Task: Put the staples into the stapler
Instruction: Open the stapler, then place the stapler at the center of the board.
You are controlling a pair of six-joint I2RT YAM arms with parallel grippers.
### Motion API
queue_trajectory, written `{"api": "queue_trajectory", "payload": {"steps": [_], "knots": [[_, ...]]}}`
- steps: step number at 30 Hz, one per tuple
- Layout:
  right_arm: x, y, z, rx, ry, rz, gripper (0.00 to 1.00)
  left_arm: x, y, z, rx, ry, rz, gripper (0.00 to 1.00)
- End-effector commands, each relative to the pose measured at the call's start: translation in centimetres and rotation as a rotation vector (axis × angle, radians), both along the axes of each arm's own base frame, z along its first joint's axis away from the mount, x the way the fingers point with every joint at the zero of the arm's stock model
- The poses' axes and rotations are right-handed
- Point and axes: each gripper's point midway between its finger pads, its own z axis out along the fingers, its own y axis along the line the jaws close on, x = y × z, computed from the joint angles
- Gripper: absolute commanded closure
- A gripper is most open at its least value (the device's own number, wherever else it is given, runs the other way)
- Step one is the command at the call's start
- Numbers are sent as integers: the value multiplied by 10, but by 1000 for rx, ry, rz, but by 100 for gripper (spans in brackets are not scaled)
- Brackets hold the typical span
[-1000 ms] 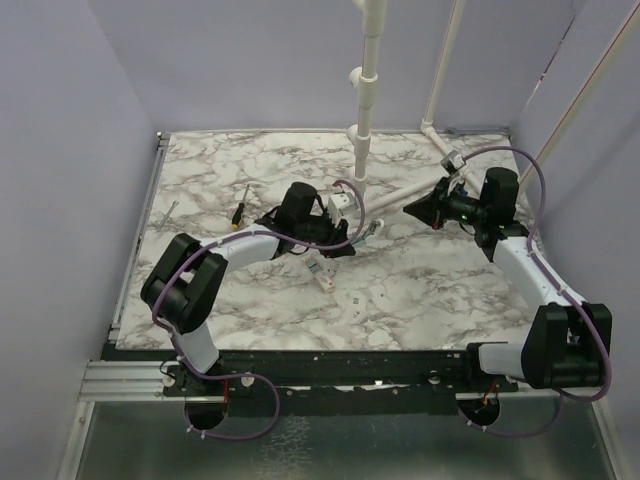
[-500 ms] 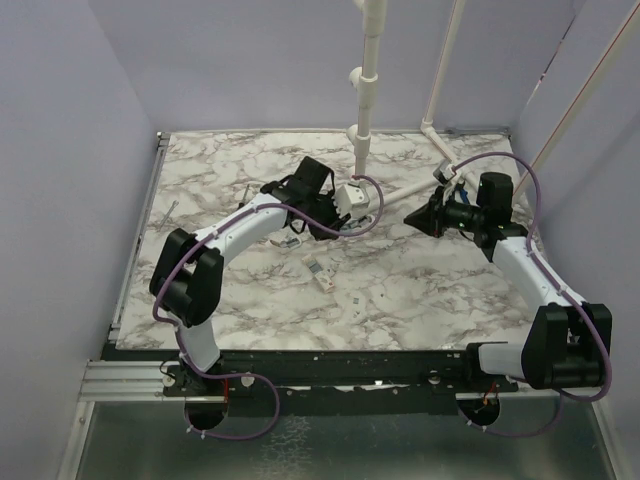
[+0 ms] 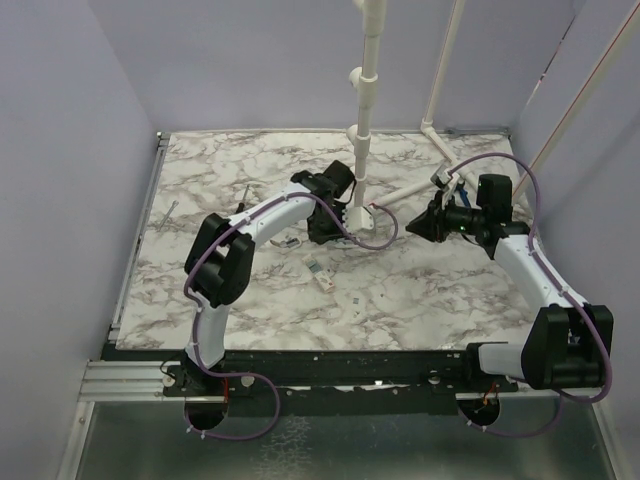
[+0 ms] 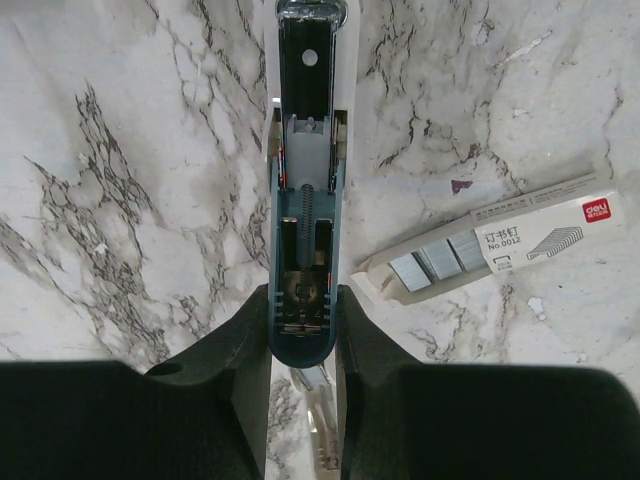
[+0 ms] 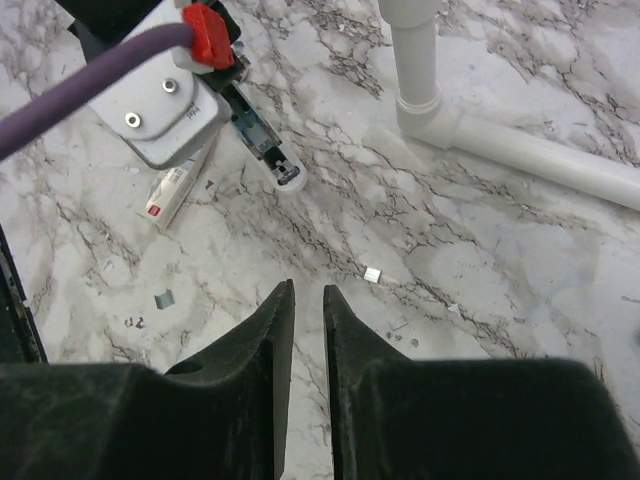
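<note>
Two fingers [image 4: 235, 360] of the left gripper [image 4: 301, 305] are clamped on the teal rear end of the stapler [image 4: 305, 200]. It is held over the far middle of the marble table [image 3: 200, 180]. The stapler is hinged open, so its channel, spring and pusher show, and its silvery nose points away from the gripper. Just in front of it, slightly to the left, lies a small white staple box [image 4: 545, 225] with one end open and grey strips [image 4: 432, 262] showing inside. A short silvery piece of staples [image 5: 371, 274] lies loose on the marble, between the stapler and the right gripper [image 5: 306, 290]. That gripper hangs above the table to the right, its jaws a narrow gap apart with nothing in them. A white pipe [image 5: 520, 150] lies on the table at the far right.
</note>
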Motion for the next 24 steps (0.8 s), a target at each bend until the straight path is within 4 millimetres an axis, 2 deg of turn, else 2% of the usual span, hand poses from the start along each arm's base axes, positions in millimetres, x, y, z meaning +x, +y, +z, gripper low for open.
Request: {"api": "queue_trajectory", "payload": {"steps": [1,7,24], "knots": [[0,-6,5,-28,-11,-8,78,2,3,-8,117,-3,-95,97],[-3,-8,-1,-44,5,-6,77,3,1,-18,152,3,-120,93],[-5,-8,-6,-51,16,4,76,1,-3,-23,167,-15,-121,69]]}}
